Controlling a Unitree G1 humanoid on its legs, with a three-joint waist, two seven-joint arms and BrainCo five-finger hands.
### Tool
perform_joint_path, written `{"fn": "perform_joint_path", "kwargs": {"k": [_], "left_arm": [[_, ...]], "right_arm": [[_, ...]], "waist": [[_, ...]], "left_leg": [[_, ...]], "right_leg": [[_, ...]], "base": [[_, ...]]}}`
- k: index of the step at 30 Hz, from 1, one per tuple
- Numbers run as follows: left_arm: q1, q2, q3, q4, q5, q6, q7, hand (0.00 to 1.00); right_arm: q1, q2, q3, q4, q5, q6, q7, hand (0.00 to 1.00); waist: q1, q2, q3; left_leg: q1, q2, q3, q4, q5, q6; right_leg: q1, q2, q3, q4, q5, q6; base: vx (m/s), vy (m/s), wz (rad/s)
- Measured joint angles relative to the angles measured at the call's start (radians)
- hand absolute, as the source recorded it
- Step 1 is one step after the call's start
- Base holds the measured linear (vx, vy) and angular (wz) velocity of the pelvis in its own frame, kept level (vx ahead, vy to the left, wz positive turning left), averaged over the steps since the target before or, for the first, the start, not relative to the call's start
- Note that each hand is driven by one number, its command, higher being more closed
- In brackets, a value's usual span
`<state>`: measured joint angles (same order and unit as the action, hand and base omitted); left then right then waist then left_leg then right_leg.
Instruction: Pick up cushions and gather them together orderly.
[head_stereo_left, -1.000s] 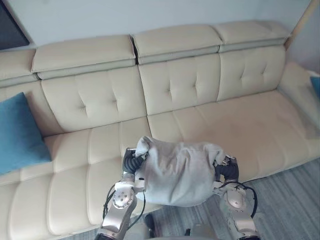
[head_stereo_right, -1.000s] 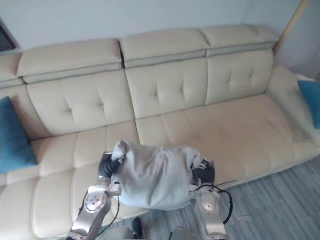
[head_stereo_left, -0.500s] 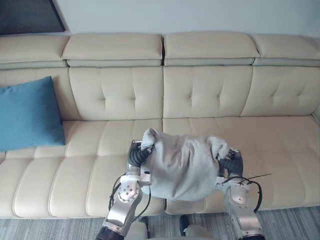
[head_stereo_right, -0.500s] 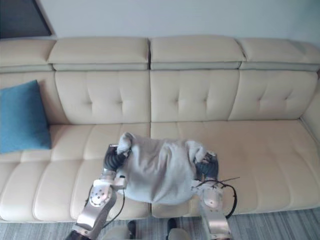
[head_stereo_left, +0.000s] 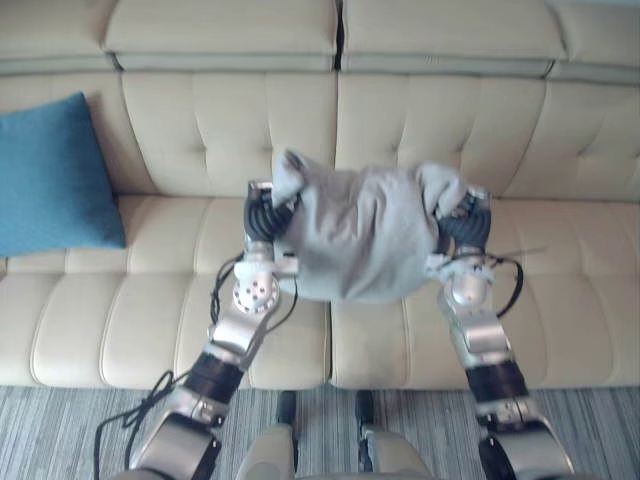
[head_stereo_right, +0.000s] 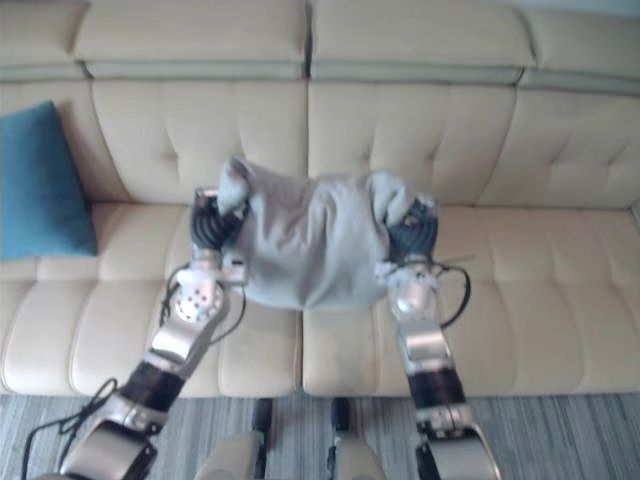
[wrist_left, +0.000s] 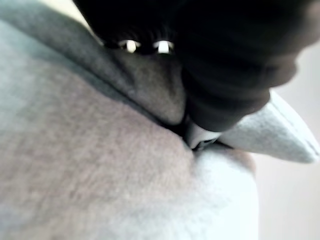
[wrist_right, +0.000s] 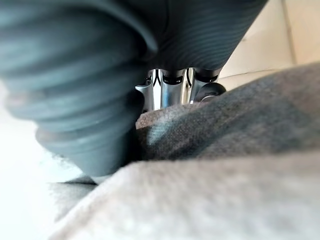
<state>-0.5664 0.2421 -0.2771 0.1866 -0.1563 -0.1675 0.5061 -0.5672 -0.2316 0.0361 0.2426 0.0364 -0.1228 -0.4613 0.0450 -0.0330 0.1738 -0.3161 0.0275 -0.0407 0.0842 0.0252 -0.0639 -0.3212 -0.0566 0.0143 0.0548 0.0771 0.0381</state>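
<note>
Left eye view — a plump grey fabric cushion (head_stereo_left: 360, 240), creased and bulging, is held up before the cream tufted sofa (head_stereo_left: 560, 280). Its upper corners are gripped by the left hand (head_stereo_left: 262, 215) and right hand (head_stereo_left: 463, 225) — a blue square cushion (head_stereo_left: 50, 175) leans well apart.

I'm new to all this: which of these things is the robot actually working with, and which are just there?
Part of the job: grey cushion, gripped by the left hand and right hand.
Just there: blue cushion, propped at the robot's left; cream sofa; striped floor.
</note>
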Motion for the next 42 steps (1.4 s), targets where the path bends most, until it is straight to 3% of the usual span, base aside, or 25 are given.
{"fn": "perform_joint_path", "kwargs": {"k": [7, 13, 14, 19, 23, 30, 37, 42], "left_arm": [[-0.211, 0.032, 0.074, 0.163, -0.001, -0.001, 0.054, 1.0], [-0.324, 0.054, 0.105, 0.271, -0.023, -0.001, 0.059, 1.0], [-0.339, 0.058, 0.106, 0.288, -0.024, -0.001, 0.059, 0.0], [-0.477, 0.092, 0.121, 0.39, -0.043, -0.02, 0.058, 0.0], [-0.597, 0.161, 0.12, 0.484, -0.045, -0.021, 0.047, 0.0], [-0.698, 0.278, 0.124, 0.59, -0.065, -0.021, 0.007, 0.0], [-0.688, 0.315, 0.223, 0.587, -0.224, -0.021, -0.041, 0.0], [-0.475, 0.312, 0.323, 0.458, -0.263, -0.03, -0.079, 0.0]], "right_arm": [[-0.287, -0.039, -0.009, 0.197, 0.002, 0.002, -0.043, 1.0], [-0.454, -0.05, -0.021, 0.327, 0.007, 0.014, -0.062, 1.0], [-0.469, -0.052, -0.023, 0.336, 0.007, 0.015, -0.065, 0.0], [-0.604, -0.071, -0.036, 0.41, 0.027, 0.016, -0.097, 0.0], [-0.69, -0.112, -0.035, 0.464, 0.055, 0.016, -0.097, 0.0], [-0.797, -0.236, -0.036, 0.524, 0.161, 0.005, -0.068, 0.0], [-0.709, -0.284, -0.075, 0.516, 0.308, 0.006, -0.024, 0.0], [-0.457, -0.284, -0.162, 0.348, 0.34, 0.001, 0.011, 0.0]], "waist": [[-0.009, 0.008, 0.109], [-0.017, 0.031, 0.179], [-0.02, 0.035, 0.181], [-0.035, 0.055, 0.238], [-0.042, 0.063, 0.245], [-0.042, 0.066, 0.248], [-0.033, 0.066, 0.248], [-0.034, 0.069, 0.245]], "left_leg": [[-0.04, -0.003, -0.014, -0.061, 0.059, -0.006], [-0.089, -0.004, -0.031, -0.106, 0.098, -0.009], [-0.105, -0.005, -0.034, -0.106, 0.101, -0.011], [-0.125, -0.005, -0.047, -0.124, 0.125, -0.018], [-0.137, 0.001, -0.051, -0.183, 0.163, -0.021], [-0.142, 0.002, -0.048, -0.186, 0.166, -0.023], [-0.114, 0.008, -0.028, -0.186, 0.166, -0.024], [-0.084, 0.011, -0.022, -0.186, 0.166, -0.025]], "right_leg": [[-0.057, 0.0, -0.011, -0.015, 0.029, -0.003], [-0.114, 0.0, -0.03, -0.029, 0.047, -0.001], [-0.129, -0.001, -0.033, -0.028, 0.049, -0.002], [-0.152, -0.002, -0.038, -0.028, 0.056, -0.006], [-0.193, 0.001, -0.039, -0.028, 0.061, -0.007], [-0.202, 0.002, -0.039, -0.023, 0.061, -0.008], [-0.203, -0.002, -0.036, 0.032, 0.032, -0.009], [-0.2, -0.003, -0.033, 0.087, 0.004, -0.011]], "base": [[-0.04, -0.017, 0.06], [-0.01, -0.014, 0.06], [0.01, -0.007, 0.1], [0.0, -0.003, 0.05], [-0.01, -0.006, -0.01], [0.0, -0.002, -0.01], [0.0, -0.007, -0.02], [-0.01, -0.036, -0.01]]}}
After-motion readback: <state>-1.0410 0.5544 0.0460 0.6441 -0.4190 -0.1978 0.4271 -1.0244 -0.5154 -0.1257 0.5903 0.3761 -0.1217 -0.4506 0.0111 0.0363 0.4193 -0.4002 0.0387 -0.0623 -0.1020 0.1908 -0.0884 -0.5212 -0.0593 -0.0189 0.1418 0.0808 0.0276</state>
